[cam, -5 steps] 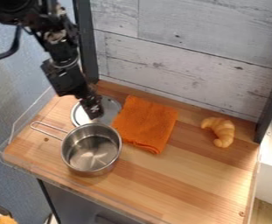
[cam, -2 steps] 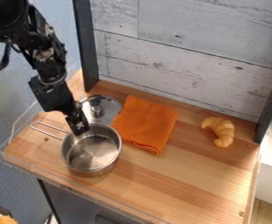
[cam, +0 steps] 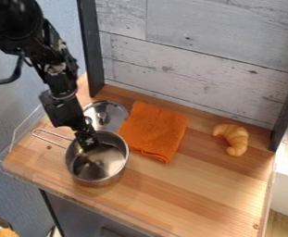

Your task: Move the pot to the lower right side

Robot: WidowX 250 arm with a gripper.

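The black gripper [cam: 89, 142] hangs at the upper left part of the pot, its tip within or just over the rim. I cannot tell whether it touches the metal. The shiny steel pot [cam: 97, 169] stands upright on the left part of the wooden surface, its wire handle pointing to the upper left.
Behind the pot lies a round lid [cam: 113, 113] with a knob. An orange cloth [cam: 154, 131] is spread to the pot's upper right, and a croissant [cam: 235, 139] lies farther right. A low clear guard [cam: 78, 198] runs along the front and left edges of the wooden surface [cam: 189, 194].
From behind the pot above the lid, the gripper has come down and forward to the pot's opening. The lid's knob has come into sight. The pot has not moved.
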